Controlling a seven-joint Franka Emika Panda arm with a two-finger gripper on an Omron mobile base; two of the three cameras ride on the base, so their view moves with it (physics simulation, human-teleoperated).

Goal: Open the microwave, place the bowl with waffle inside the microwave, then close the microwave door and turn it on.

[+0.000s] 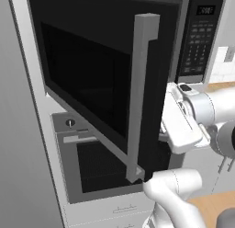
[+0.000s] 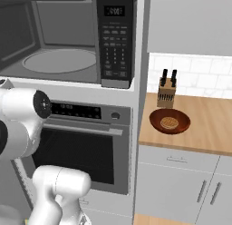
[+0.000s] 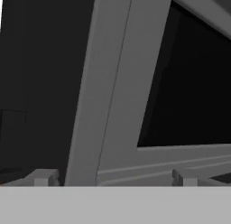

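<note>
Robot arm (image 1: 202, 110) white, smooth, shiny, made of fat round tubes. Joints darker grey, like rings between white parts. Flat white block (image 1: 181, 126) near hand end, with small black patch on top. Round black cap (image 2: 41, 104) with tiny light dots on side of 1 joint. Lower arm piece (image 2: 59, 188) white and rounded like bent pipe. 2 small grey finger tips (image 3: 43, 178), square and blocky.

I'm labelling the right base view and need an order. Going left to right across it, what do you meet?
The robot arm → microwave cavity's turntable → microwave keypad → knife block and, just below it, the bowl with the waffle → bare wooden counter.
</note>
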